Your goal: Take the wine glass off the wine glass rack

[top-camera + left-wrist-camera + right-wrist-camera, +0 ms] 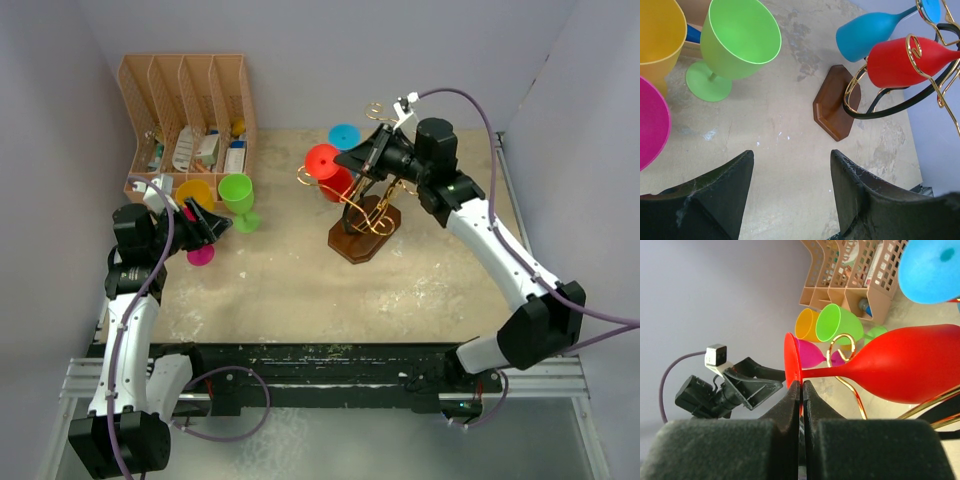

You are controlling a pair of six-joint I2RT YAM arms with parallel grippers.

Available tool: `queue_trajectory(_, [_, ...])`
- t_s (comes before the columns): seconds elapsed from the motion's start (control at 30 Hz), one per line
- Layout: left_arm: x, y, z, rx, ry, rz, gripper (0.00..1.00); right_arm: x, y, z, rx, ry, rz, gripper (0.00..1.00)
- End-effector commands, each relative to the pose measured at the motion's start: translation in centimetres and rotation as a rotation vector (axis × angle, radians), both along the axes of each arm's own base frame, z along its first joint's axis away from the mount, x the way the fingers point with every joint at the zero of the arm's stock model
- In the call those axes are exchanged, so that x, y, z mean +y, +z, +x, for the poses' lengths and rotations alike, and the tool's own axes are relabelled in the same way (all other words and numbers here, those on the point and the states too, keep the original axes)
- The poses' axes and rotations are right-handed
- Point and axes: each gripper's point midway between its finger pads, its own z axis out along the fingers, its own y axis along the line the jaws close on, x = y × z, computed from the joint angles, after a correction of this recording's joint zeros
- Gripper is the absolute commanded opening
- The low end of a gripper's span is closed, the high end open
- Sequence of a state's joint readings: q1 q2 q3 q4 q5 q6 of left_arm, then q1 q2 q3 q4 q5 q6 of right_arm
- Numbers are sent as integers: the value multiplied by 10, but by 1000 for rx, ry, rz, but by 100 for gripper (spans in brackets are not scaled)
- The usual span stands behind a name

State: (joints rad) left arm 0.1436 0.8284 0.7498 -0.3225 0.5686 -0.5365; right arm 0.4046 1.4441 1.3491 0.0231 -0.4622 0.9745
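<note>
We see the right pincer (800,386) clenched on the thin foot rim of the red wine glass (905,365), which hangs sideways in the gold wire rack (365,228) (a blue glass (932,270) hangs beside it). The left pincer (791,156) gapes, released, above the worktop (780,120), near a green glass (742,35).

wine glass rack (832,105) cropped, organizer contents (195,148) indistinct
</note>
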Motion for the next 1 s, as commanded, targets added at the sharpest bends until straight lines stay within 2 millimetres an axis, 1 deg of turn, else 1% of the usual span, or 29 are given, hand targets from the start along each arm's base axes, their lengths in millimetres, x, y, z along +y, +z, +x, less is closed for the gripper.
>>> queue_trajectory(0.0, [3, 24, 6, -89, -1, 33, 66, -10, 73, -12, -232, 1, 11, 0])
queue_trajectory(0.2, [3, 25, 5, -90, 1, 34, 66, -14, 117, -31, -399, 48, -20, 0])
queue_trajectory(0.27, [3, 25, 5, -91, 2, 35, 66, -16, 134, -38, -488, 56, -37, 0])
queue_trajectory(0.33, [3, 25, 5, -91, 3, 36, 66, -14, 146, -52, -558, 101, -39, 0])
queue_trajectory(0.43, [4, 25, 4, -91, 4, 37, 66, -7, 159, -74, -652, 151, -72, 0])
queue_trajectory(0.5, [4, 26, 3, -93, 4, 37, 66, 5, 168, -95, -730, 175, -114, 0])
queue_trajectory(0.57, [3, 26, 2, -91, 4, 38, 66, 21, 175, -122, -853, 213, -187, 0])
queue_trajectory(0.6, [3, 27, 1, -93, 4, 37, 66, 28, 176, -134, -889, 226, -216, 0])
queue_trajectory(0.63, [3, 28, 0, -96, 5, 38, 66, 37, 177, -151, -923, 259, -228, 0])
queue_trajectory(0.67, [3, 28, -1, -97, 7, 38, 66, 40, 177, -159, -946, 263, -245, 0])
queue_trajectory(0.7, [3, 29, -2, -96, 8, 37, 66, 41, 172, -164, -951, 271, -274, 0])
queue_trajectory(0.73, [3, 29, -4, -98, 9, 37, 66, 42, 169, -169, -965, 273, -292, 0])
queue_trajectory(0.87, [1, 32, -15, -93, 10, 27, 66, 31, 167, -185, -1028, 233, -321, 0])
queue_trajectory(0.97, [-2, 47, -28, -115, 13, 23, 66, 27, 160, -197, -1074, 223, -369, 0])
